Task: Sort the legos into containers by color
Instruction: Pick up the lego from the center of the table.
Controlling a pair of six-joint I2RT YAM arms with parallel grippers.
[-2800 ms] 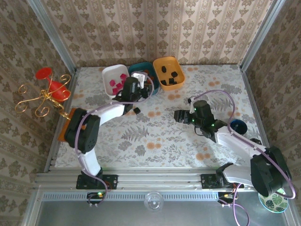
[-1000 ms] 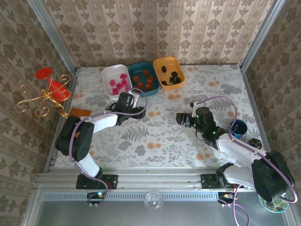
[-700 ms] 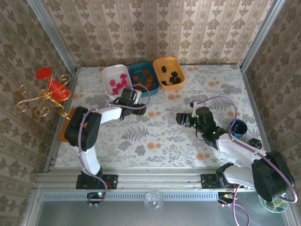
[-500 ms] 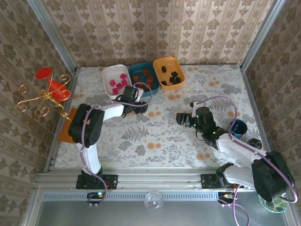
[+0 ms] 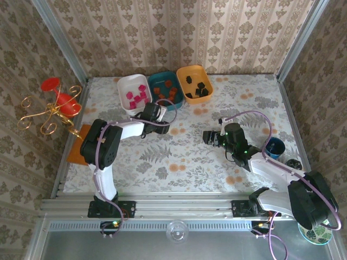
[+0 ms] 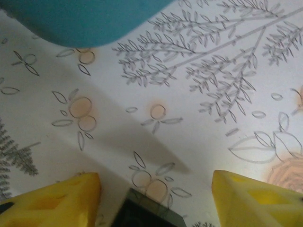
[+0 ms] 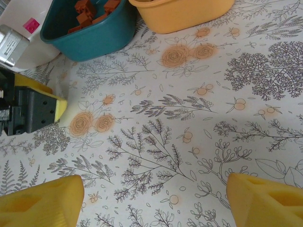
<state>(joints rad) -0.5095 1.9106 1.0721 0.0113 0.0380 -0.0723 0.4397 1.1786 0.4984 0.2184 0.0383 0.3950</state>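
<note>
A black lego [image 6: 147,213] lies on the floral table just in front of the teal tray [image 6: 85,19]. My left gripper [image 6: 156,198] straddles it, open, with a gap showing between the block and each yellow finger. From above, the left gripper [image 5: 160,128] sits low, just in front of the teal tray [image 5: 165,89], which holds orange-red legos [image 5: 167,89]. The white tray [image 5: 133,92] holds pink legos and the orange tray [image 5: 194,84] holds black ones. My right gripper [image 5: 208,135] hovers mid-table, open and holding nothing [image 7: 156,203].
A blue cup [image 5: 274,146] stands at the right near my right arm. An orange-brown mat [image 5: 78,146] and a gold stand with red dishes [image 5: 51,108] occupy the left edge. Wallpapered walls enclose the table on three sides.
My left gripper has come off the teal tray, dropped to the table over the black lego, and its jaws have widened. The right arm has pulled back slightly, then held still.
</note>
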